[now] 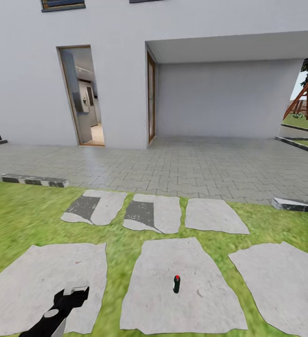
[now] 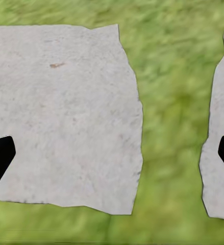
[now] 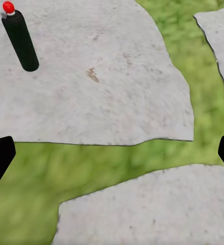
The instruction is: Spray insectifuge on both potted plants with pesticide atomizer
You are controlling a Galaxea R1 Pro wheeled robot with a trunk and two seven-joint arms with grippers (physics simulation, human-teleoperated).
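Dark green atomizer (image 1: 176, 284): upright with red cap, on the middle stepping stone (image 1: 154, 299)
Left gripper (image 2: 112, 158): jaws wide, over stone
Right gripper (image 3: 112, 158): jaws wide, near atomizer

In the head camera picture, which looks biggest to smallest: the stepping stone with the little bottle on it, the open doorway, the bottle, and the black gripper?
1. Stepping stone, nearest the camera.
2. Open doorway, though far away.
3. Left gripper.
4. Pesticide atomizer, plainly smallest.
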